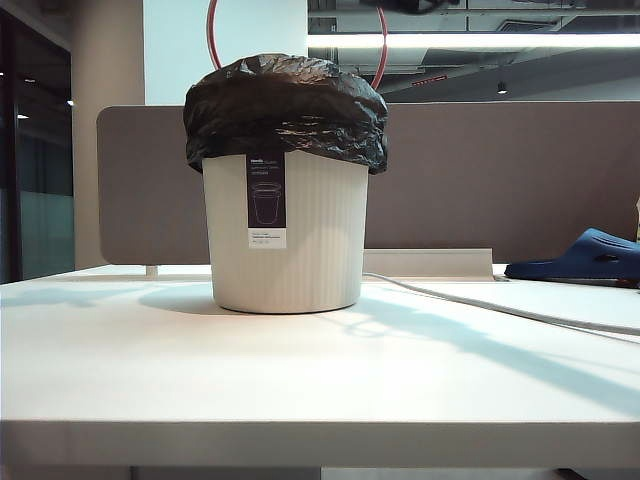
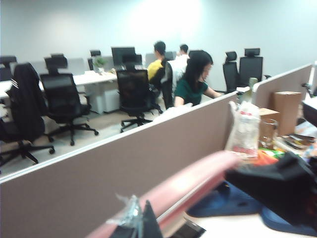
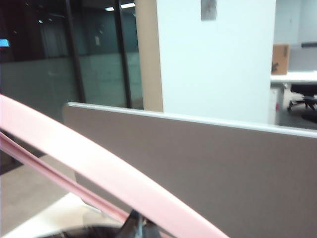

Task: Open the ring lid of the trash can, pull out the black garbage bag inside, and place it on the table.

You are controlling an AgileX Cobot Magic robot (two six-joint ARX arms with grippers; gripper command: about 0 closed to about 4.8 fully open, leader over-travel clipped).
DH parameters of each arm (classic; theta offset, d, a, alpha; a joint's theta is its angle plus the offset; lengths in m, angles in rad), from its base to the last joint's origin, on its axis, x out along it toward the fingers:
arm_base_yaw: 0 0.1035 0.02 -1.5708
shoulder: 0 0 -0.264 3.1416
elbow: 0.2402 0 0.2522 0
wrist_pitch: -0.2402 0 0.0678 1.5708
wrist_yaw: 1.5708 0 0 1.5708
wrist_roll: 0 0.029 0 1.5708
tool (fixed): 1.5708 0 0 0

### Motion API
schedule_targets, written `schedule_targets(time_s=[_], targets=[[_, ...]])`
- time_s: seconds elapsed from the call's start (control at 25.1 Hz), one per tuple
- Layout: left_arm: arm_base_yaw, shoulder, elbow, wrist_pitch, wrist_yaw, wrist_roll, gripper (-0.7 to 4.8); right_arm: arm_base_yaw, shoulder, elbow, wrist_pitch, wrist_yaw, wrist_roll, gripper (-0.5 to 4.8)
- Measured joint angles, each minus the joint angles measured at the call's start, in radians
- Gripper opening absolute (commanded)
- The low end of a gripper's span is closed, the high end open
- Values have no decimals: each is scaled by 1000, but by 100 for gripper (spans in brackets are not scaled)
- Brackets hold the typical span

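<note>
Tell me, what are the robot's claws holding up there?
Both claws look shut on the ring lid, lifted above the trash can: left claw and right claw each pinching its thin rim.

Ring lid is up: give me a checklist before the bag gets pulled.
1. Ring lid off the can's rim: ok, raised behind the bag.
2. Bag draped over the rim of the can, free of the lid: ok.
3. Left gripper shut on lid: cannot tell; shut, lid alongside.
4. Right gripper shut on lid: cannot tell; shut, lid passes close.
5. Bare table in front of can for the bag: ok.
6. Slipper away from can: ok; cable runs right up to can.
</note>
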Motion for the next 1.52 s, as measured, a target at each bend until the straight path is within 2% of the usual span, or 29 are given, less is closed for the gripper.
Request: schedule_targets(time_s=[0.36, 0.56, 0.88, 1.0, 1.2, 1.52], targets=[[0, -60, 0, -159, 104, -1, -6, -6, 92, 174, -29, -11, 0, -1], [0, -68, 0, -270, 157, -1, -7, -13, 152, 279, -37, 20, 3, -1], [0, -66, -1, -404, 156, 42, -6, -33, 216, 386, -33, 51, 10, -1], [0, -66, -1, -411, 143, 71, -6, -46, 233, 391, -34, 58, 42, -1], [0, -60, -1, -411, 58, 79, -7, -60, 256, 391, -38, 60, 57, -1], [0, -27, -19, -435, 44, 79, -6, -63, 287, 391, -26, 61, 58, -1]])
